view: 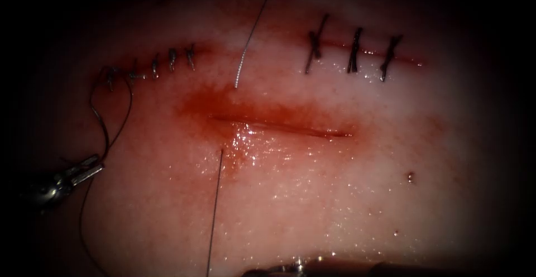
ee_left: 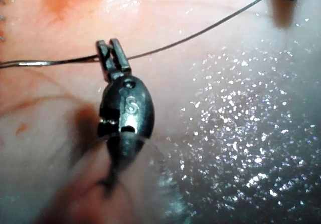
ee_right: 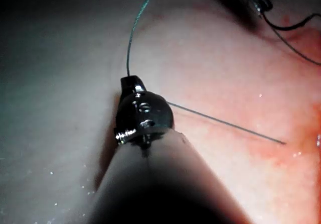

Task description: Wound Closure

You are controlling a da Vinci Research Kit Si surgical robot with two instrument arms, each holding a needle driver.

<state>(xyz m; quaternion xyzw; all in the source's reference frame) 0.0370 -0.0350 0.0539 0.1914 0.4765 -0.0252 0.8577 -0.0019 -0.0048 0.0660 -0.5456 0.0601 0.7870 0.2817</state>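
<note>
Red fluid (view: 223, 106) stains the pale tissue (view: 346, 199) around the open cut (view: 279, 125), which runs across the middle of the endoscope view below two rows of dark stitches (view: 353, 51). The thread (view: 214, 215) meets the tissue just below the left end of the cut and runs straight down toward the right tool (view: 301, 267) at the bottom edge. Another stretch rises from the tissue just above that end of the cut and leaves at the top. The left tool (view: 94, 167) lies well to the left of the cut, its jaws holding a loop of thread that climbs to the leftmost stitches and also trails down past the tool. In the left wrist view the two jaws stand slightly apart across thread that is doubled on the left side. The thread passes crosswise between them near their tips and leads off toward the other tool. In the right wrist view the right tool's jaws look closed. A curved length of thread springs from their tip, and a straight length passes behind the tool head and ends at the reddened tissue. Both tools thus hold thread. Where the needle lies I cannot tell.
</note>
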